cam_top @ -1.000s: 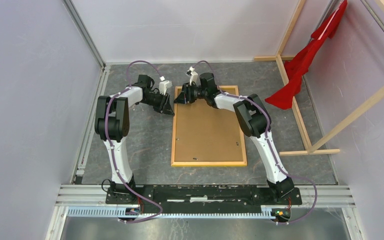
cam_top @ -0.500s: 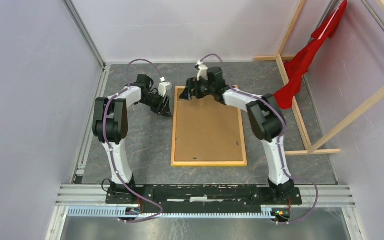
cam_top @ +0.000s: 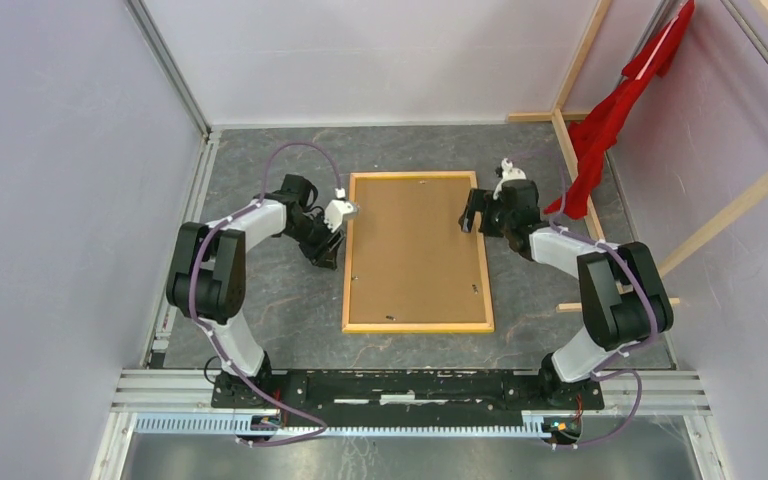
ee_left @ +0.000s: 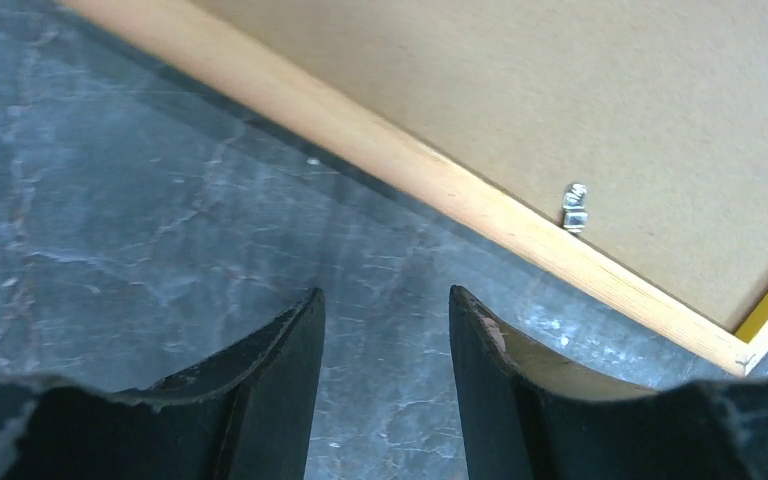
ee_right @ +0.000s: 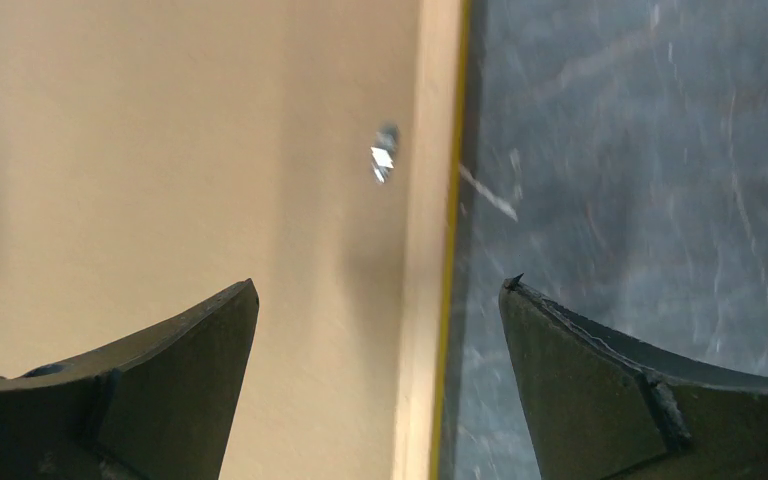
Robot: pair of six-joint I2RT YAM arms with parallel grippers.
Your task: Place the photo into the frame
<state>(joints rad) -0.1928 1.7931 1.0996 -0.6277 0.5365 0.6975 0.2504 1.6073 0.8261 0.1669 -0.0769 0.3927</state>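
Frame [cam_top: 418, 326], thin-railed and rectangular, lies pale wood side up with a yellow edge showing, in the middle of the overhead view. The left gripper [ee_left: 385, 300] stands about half open and empty over the grey marbled worktop [cam_top: 260, 290], just beside the left rail. The right gripper [ee_right: 380, 285] gapes wide, also empty, straddling the right rail near its upper end. A brown fibreboard backing sheet [cam_top: 415, 250] fills the frame. The glossy photo is not in view, and I cannot tell whether it lies beneath. The small metal tabs [ee_left: 574, 207] look fiddly: a fingertip landing off-target may shove the loose frame sideways or pry the board up.
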